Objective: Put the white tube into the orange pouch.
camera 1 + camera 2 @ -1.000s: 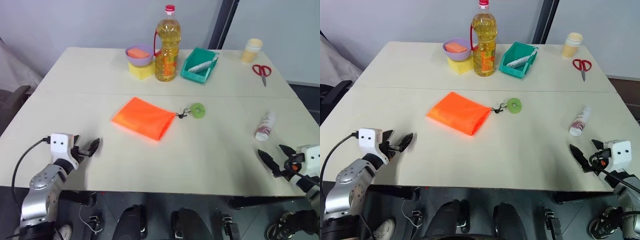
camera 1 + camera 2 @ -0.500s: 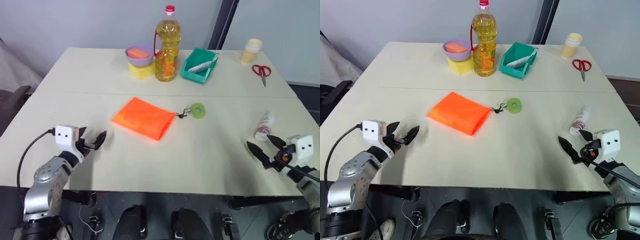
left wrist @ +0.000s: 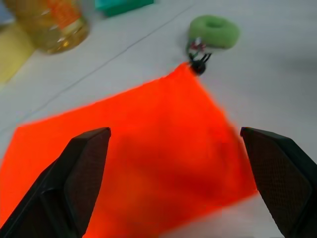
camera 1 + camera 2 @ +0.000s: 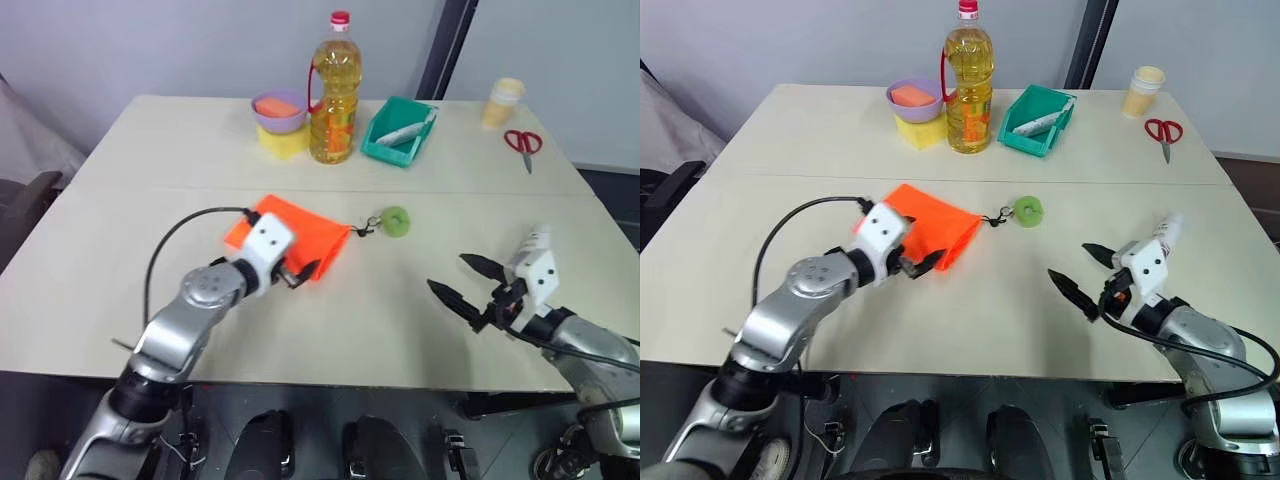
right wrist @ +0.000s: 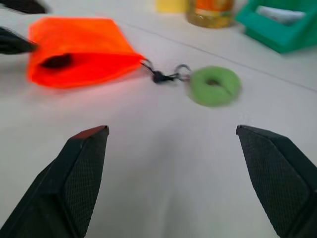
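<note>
The orange pouch [image 4: 300, 235] lies flat mid-table, its black cord running right to a green disc [image 4: 396, 221]. My left gripper [image 4: 298, 272] hovers open at the pouch's near edge, and in the left wrist view the orange pouch [image 3: 148, 148] spans the gap between the fingers [image 3: 84, 168]. My right gripper [image 4: 1068, 260] hangs open over bare table right of centre, pointing left toward the pouch [image 5: 79, 47] and disc [image 5: 215, 85]. The white tube [image 4: 1169, 224] lies behind the right hand, mostly hidden by it.
At the back stand an oil bottle [image 4: 333, 90], a purple bowl [image 4: 280, 108] on a yellow block, and a teal bin [image 4: 400, 130] holding another white tube. A cup [image 4: 505, 100] and red scissors [image 4: 523, 143] sit far right.
My left arm swung right and up from the table's left side to the pouch's near edge. My right arm moved left, now in front of the tube. Both grippers stayed open.
</note>
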Motion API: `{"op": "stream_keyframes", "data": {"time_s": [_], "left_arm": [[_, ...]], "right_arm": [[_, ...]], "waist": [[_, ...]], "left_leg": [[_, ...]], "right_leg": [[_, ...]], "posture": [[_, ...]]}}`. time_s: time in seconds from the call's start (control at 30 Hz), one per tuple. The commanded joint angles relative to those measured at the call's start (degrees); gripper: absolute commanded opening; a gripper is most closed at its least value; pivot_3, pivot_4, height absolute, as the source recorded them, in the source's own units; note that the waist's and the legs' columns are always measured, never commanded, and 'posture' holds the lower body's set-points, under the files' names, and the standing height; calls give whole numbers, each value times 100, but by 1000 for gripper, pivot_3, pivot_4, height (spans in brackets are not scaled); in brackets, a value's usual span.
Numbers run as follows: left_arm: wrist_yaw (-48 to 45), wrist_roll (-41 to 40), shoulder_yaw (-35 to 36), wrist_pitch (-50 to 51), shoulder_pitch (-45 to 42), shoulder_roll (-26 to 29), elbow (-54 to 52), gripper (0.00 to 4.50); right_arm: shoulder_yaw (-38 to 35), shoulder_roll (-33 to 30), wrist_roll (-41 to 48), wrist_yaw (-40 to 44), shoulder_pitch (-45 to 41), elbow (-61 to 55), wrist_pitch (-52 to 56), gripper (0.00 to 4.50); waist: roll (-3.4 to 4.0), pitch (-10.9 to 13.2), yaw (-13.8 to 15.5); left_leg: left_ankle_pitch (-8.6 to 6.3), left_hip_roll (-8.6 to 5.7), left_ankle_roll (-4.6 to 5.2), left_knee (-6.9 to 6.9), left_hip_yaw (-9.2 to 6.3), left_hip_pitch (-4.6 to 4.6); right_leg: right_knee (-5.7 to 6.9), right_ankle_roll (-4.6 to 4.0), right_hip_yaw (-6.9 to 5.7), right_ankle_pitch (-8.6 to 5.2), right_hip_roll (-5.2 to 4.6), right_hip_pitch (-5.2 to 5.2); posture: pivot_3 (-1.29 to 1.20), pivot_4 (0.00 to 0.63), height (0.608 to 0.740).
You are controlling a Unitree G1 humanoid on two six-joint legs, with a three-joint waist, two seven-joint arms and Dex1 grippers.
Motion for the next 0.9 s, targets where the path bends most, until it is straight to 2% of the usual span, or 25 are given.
{"op": "stream_keyframes", "data": {"time_s": [0.03, 0.33, 0.57, 0.67, 0.9], "left_arm": [[261, 393, -334, 325, -416, -253, -67, 4500], [344, 1043, -1024, 978, -999, -540, 562, 4500], [584, 1206, -764, 1161, -1095, -908, 1007, 4500], [641, 1259, -662, 1098, -1072, -935, 1043, 3644], [640, 1440, -550, 796, -945, -705, 1007, 24]], "right_arm": [[94, 28, -29, 34, -46, -70, -119, 4298], [211, 78, -79, 175, -47, 191, -391, 4298], [253, 98, -120, 262, 2, 364, -615, 4298], [297, 130, -150, 241, 0, 357, -641, 4500], [390, 181, -190, 121, -117, 287, -572, 4500]], "waist": [[0, 0, 2], [0, 0, 9], [0, 0, 22], [0, 0, 11], [0, 0, 8]], "left_leg": [[1, 0, -1, 0, -1, 0], [19, 1, -31, 1, -5, 1], [19, 1, -30, 7, -6, -1], [19, 2, -30, 7, -6, 0], [20, 3, -31, 20, -8, 0]], "right_leg": [[0, 0, 0, 0, 1, 0], [3, 0, 1, 0, 7, 0], [4, 0, 1, 0, 6, 1], [7, 0, 1, 0, 6, 1], [22, 0, 1, 0, 5, 0]], "posture": [[0, 150, 737], [0, 150, 737], [0, 150, 737], [0, 150, 737], [0, 150, 737]]}}
